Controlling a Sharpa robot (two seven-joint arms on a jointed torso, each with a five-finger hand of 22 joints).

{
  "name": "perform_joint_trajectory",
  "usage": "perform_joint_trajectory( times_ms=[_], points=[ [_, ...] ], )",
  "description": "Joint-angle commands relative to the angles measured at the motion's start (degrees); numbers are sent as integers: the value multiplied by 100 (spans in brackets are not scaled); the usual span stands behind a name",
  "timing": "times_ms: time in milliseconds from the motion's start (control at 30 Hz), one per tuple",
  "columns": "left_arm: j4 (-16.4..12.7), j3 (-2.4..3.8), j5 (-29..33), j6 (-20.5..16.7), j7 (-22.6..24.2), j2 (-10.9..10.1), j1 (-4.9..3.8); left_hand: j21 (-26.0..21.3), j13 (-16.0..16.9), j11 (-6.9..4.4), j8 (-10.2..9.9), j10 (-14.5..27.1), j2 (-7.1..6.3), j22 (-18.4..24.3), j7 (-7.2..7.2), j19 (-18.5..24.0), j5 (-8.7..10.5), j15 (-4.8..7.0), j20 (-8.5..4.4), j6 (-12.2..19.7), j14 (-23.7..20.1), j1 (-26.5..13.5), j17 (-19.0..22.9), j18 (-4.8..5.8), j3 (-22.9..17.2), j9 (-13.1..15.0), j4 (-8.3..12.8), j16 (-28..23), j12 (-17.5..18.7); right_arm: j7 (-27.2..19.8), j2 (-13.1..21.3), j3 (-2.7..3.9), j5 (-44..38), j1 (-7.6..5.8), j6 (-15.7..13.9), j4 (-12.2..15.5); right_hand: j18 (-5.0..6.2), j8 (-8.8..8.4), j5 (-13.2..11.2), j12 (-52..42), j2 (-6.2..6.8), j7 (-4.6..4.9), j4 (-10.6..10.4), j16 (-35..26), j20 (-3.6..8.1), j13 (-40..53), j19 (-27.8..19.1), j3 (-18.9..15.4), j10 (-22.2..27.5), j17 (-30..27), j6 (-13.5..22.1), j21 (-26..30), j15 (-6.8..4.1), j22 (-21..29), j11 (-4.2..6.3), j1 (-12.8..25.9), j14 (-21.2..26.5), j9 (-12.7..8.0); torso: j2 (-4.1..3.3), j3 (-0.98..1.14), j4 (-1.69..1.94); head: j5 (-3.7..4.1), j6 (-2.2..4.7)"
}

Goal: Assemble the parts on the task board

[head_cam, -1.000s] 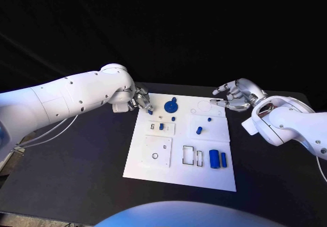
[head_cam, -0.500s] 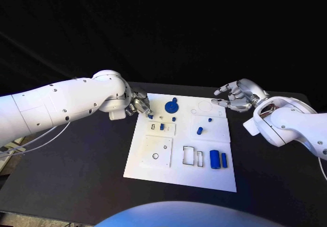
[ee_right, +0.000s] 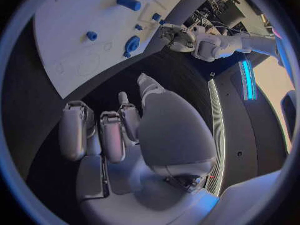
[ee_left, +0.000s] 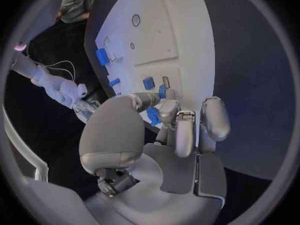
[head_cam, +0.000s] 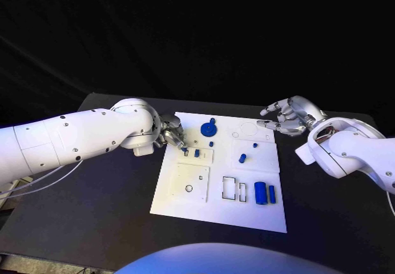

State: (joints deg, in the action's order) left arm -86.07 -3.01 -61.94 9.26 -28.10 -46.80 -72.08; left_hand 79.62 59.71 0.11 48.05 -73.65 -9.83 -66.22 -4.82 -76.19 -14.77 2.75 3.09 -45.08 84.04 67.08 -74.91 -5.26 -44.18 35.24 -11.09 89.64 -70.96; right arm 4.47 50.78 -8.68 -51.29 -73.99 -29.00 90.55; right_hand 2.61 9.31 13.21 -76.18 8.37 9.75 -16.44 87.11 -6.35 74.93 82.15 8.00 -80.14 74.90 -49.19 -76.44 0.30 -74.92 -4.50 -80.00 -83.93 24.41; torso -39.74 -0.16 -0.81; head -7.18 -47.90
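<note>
The white task board (head_cam: 216, 214) lies mid-table. My left hand (head_cam: 172, 137) hovers over the board's upper left edge and pinches a small blue part (ee_left: 153, 116) between thumb and fingers, just above the small slotted plate (head_cam: 203, 158), beside a blue block (head_cam: 197, 153) standing in that plate. My right hand (head_cam: 286, 116) hangs off the board's upper right corner, fingers half curled and apart, holding nothing. Elsewhere on the board are a round blue part (head_cam: 206, 131), a blue peg (head_cam: 241, 157), a blue cylinder (head_cam: 259, 192) and a blue bar (head_cam: 271, 193).
Two empty rectangular recesses (head_cam: 228, 187) sit left of the cylinder, and a square plate with a small hole (head_cam: 190, 182) lies at the board's lower left. Black table (head_cam: 99, 194) surrounds the board. My left forearm (head_cam: 74, 140) spans the table's left side.
My left hand has carried the small blue part up and toward me, from beside the round blue part to over the slotted plate. The right hand has barely moved.
</note>
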Motion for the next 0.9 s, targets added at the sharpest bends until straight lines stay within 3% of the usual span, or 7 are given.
perform_joint_trajectory(
  times_ms=[33, 267, 900],
  points=[
    [-61, 2, -306, -117, 106, 13, 24, 38, 5, 1, 21, -29, -3, -5, 25, -39, -32, 48, 11, -52, 596, 17, -1509, 27, -930, 56, 909, 36, -38, -53, 2, 0, -30, 10, 13, -4, 98, 30, 38, 12, 10, -33, -24, -25, 10, 267, -14, 3, 13, 771, 10, 16, -5, -480, 1, 66, -422, -6, -8, -1, -15, -5, -5],
    [-137, 2, -364, -107, 75, 27, 49, 53, 22, -4, 28, -51, -19, -34, 30, -57, -43, 53, 7, -65, 596, 0, -1509, 33, -951, 58, 914, 36, -51, -53, 5, 0, -33, 15, 15, -3, 98, 34, 48, 9, 5, -34, -21, -26, 10, 269, -15, 5, 11, 769, 10, 19, -6, -478, 2, 70, -422, -6, -12, 12, -10, -14, -26],
    [-125, 0, -575, 142, -1, 67, 56, 61, 22, -8, 32, -58, -32, -48, 34, -66, -50, 56, 3, -72, 596, -11, -1509, 35, -966, 60, 919, 36, -52, -54, 12, 0, -28, 19, 22, -5, 98, 34, 48, 9, 5, -34, -21, -26, 10, 269, -15, 5, 11, 769, 10, 19, -6, -478, 2, 70, -422, -6, -5, 9, -13, -18, -69]
  ],
)
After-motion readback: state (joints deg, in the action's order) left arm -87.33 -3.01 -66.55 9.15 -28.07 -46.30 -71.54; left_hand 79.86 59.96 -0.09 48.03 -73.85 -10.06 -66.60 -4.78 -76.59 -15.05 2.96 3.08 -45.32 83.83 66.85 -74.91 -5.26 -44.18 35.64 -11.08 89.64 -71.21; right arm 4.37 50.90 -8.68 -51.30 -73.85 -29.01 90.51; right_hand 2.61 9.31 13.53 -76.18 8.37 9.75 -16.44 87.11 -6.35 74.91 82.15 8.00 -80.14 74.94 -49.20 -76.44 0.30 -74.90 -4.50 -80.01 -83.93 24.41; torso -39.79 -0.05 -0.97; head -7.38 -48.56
